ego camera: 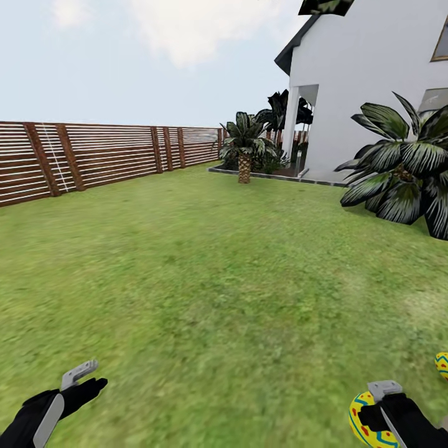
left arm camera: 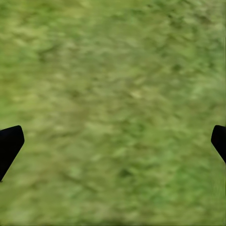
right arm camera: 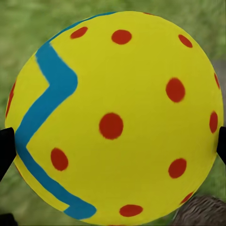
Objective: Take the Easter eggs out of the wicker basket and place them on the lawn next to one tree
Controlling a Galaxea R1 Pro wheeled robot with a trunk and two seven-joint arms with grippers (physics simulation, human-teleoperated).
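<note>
- The head view looked across a wide lawn [ego camera: 205, 267] of mottled green grass, running back to a brown slatted wooden fence [ego camera: 93, 158] on the left and a white house [ego camera: 367, 87] on the right.
- A small palm [ego camera: 244, 146] stood at the far end of the grass near the house corner, and a larger dark-leaved palm-like plant [ego camera: 401, 171] spread low against the house wall on the right.
- The left gripper [ego camera: 84, 378] sat at the lower left of the head view, low over the grass. In the left wrist view its two dark fingertips [left arm camera: 9, 146] stood far apart at opposite edges of the picture, with bare blurred grass between them, so it was spread wide and held nothing.
- The right gripper [ego camera: 379, 404] sat at the lower right of the head view, pinching an Easter egg [ego camera: 367, 423], yellow with red dots and a blue zigzag band.
- In the right wrist view that egg [right arm camera: 113, 117] took up almost the whole picture, with the dark fingertips [right arm camera: 5, 150] pressed against its two sides.
- Blurred grass showed behind the egg, and a grey-brown rough patch [right arm camera: 202, 212] showed at one corner of the right wrist view; what it was could not be told.
- A second Easter egg [ego camera: 442, 364] showed partly at the right edge of the head view, lying on the grass just beyond the right gripper and apart from it.
</note>
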